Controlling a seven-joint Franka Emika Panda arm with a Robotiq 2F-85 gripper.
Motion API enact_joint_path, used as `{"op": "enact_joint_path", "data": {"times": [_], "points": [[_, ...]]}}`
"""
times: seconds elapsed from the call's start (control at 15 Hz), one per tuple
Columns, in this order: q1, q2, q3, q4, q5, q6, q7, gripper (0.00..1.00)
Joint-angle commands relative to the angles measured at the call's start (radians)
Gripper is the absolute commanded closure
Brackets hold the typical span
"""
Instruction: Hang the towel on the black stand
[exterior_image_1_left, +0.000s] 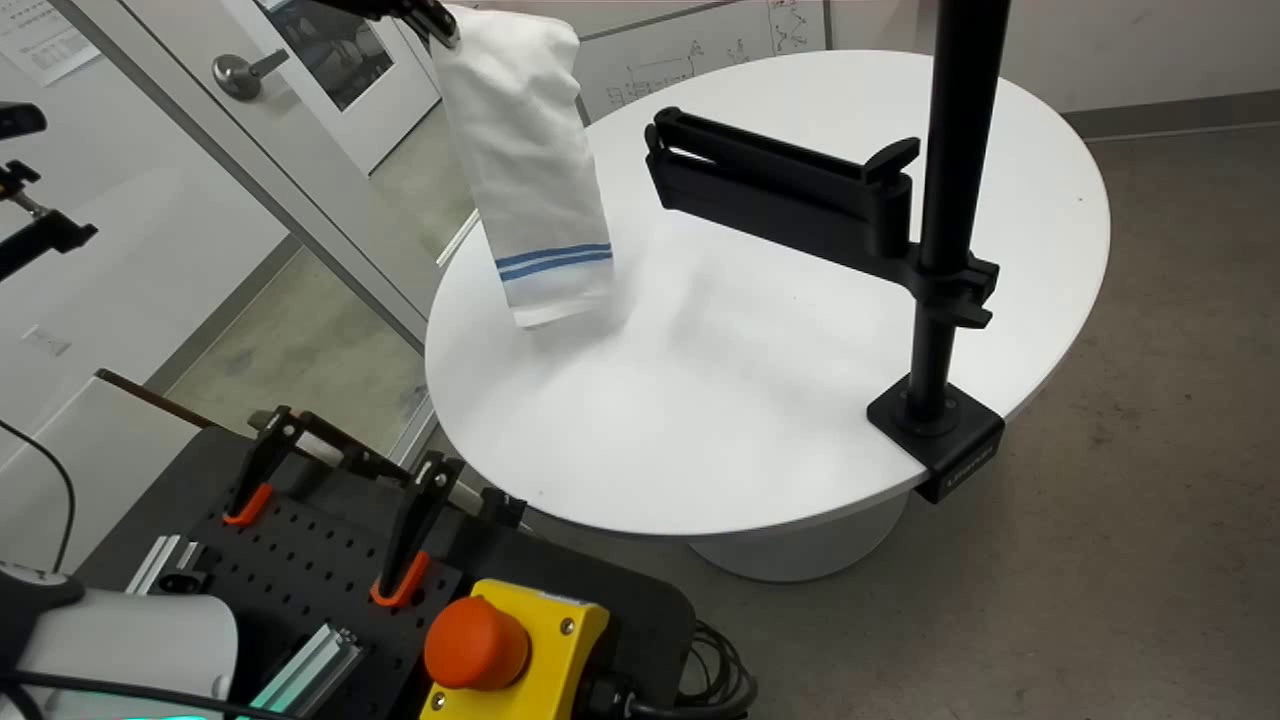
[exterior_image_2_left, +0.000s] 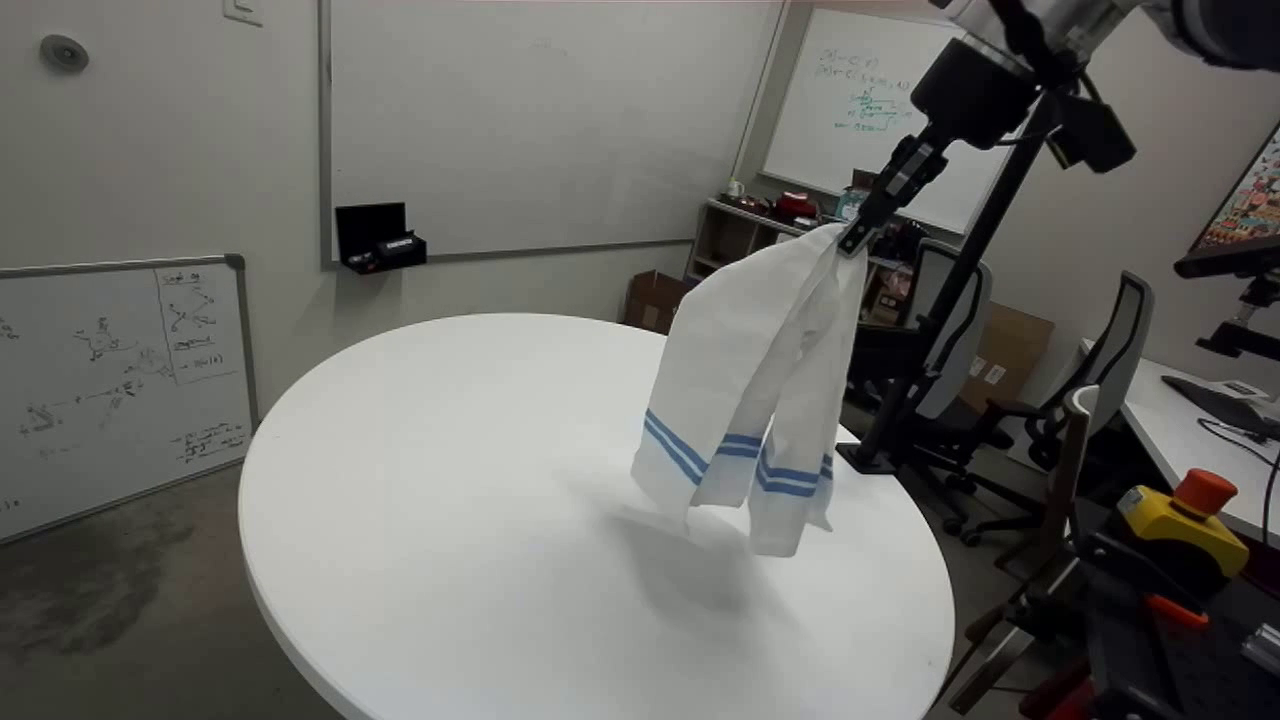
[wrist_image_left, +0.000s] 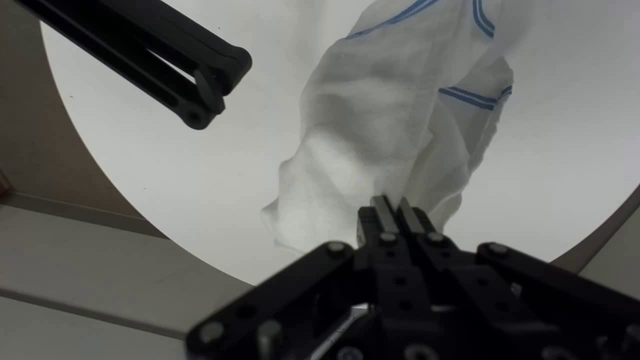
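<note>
The white towel with blue stripes hangs from my gripper in both exterior views (exterior_image_1_left: 530, 150) (exterior_image_2_left: 730, 340), its striped lower end just above the white table. My gripper (exterior_image_1_left: 447, 38) is shut on the towel's upper part; its fingertips also show in an exterior view (exterior_image_2_left: 853, 240). In the wrist view the nearly closed fingers (wrist_image_left: 395, 202) pinch the towel (wrist_image_left: 370, 115). The black stand (exterior_image_1_left: 780, 195) is clamped to the table edge, its flat arm sticking out sideways towards the towel, apart from it. The arm also shows in the wrist view (wrist_image_left: 180, 35). In an exterior view the stand's pole (exterior_image_2_left: 972, 260) rises behind the towel, which partly hides the arm.
The round white table (exterior_image_1_left: 700, 430) lies under the towel. A black bench with clamps (exterior_image_1_left: 400, 530) and a yellow box with a red button (exterior_image_1_left: 520, 650) stands beside it. Office chairs (exterior_image_2_left: 1110, 340) are behind the stand. Whiteboards (exterior_image_2_left: 560, 120) line the wall.
</note>
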Motion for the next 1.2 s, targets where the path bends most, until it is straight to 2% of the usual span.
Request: {"op": "enact_joint_path", "data": {"times": [0.0,0.4,0.53,0.8,1.13], "points": [[-0.08,-0.178,0.045,-0.084,-0.011,-0.037,0.011,0.99],[-0.095,-0.374,0.045,-0.147,0.068,-0.112,-0.074,0.99],[-0.104,-0.393,0.049,-0.111,0.083,-0.151,-0.075,0.99],[-0.198,-0.427,0.078,-0.099,0.055,-0.195,-0.016,0.99],[-0.343,-0.361,0.123,-0.016,0.0,-0.259,0.061,0.99]]}}
